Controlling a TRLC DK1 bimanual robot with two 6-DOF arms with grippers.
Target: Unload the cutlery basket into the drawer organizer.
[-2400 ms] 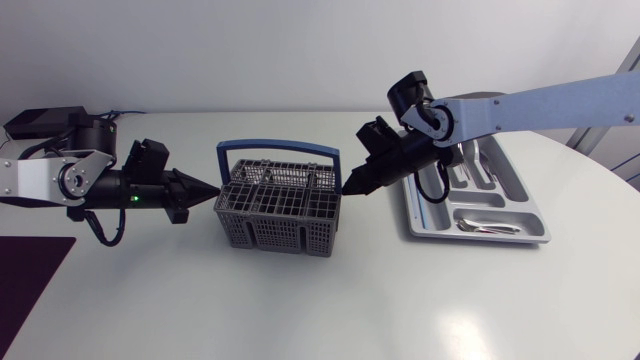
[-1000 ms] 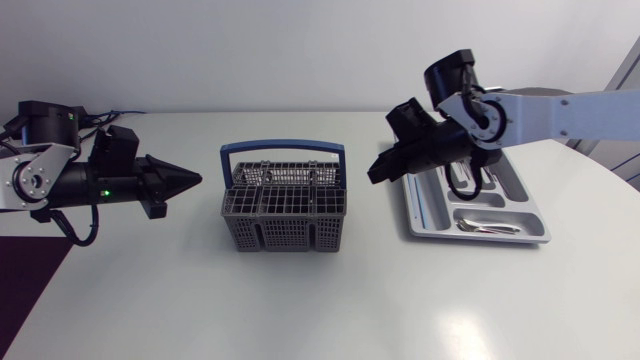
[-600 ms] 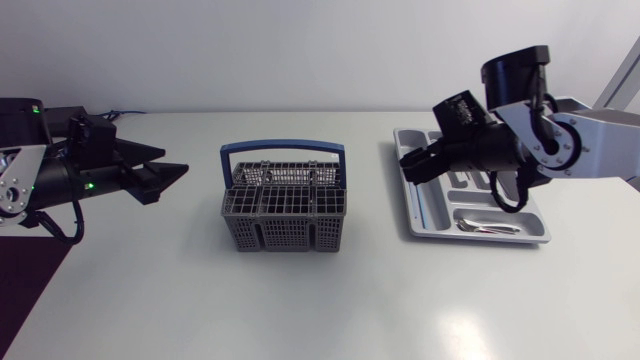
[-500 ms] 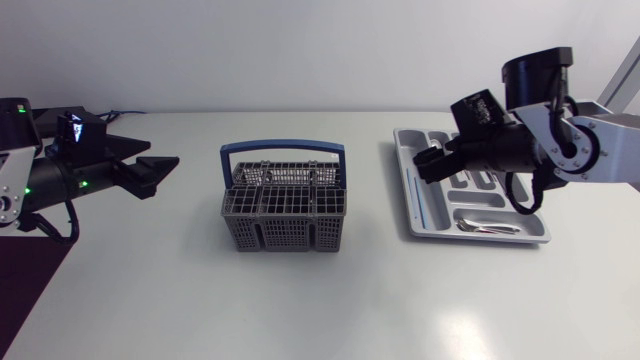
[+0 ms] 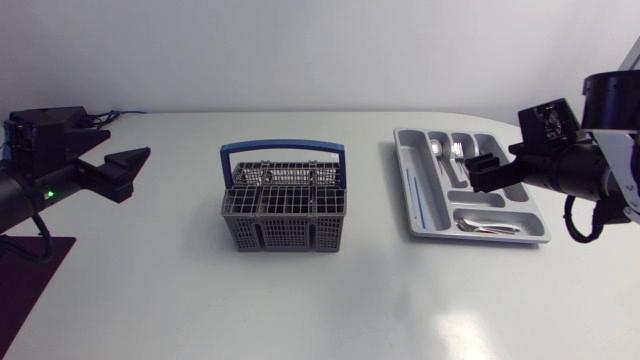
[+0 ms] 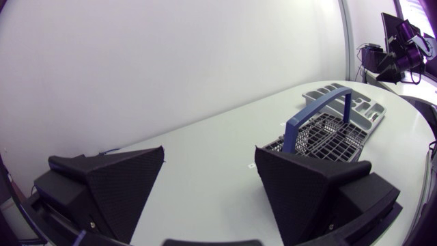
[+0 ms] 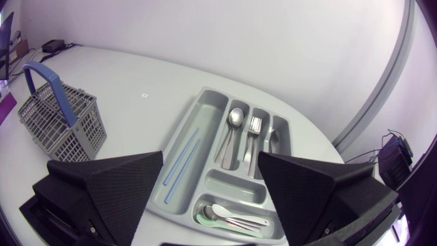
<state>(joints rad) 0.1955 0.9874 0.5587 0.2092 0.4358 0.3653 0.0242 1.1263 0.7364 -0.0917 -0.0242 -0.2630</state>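
The grey wire cutlery basket point(image 5: 283, 208) with a blue handle stands mid-table; no cutlery shows above its rim. At the right lies the grey drawer organizer point(image 5: 415, 215), holding a spoon point(image 7: 235, 119), a fork point(image 7: 255, 126), blue chopsticks point(image 7: 181, 160) and more spoons point(image 7: 229, 219) in its compartments. My left gripper point(image 5: 125, 172) hovers open and empty at the table's left side, pointing toward the basket point(image 6: 321, 130). My right gripper point(image 5: 483, 173) stands open and empty over the organizer's point(image 7: 205, 109) right part. Both wrist views show wide-apart fingers with nothing between them.
A dark purple mat point(image 5: 30, 275) lies at the table's front left. A black box with a cable point(image 5: 60, 115) sits at the back left corner. The white tabletop point(image 5: 300, 300) stretches bare in front of the basket.
Both grippers were shut with tips at the basket's sides. They have drawn back outward, left arm to the left, right arm over the organizer, and both have opened.
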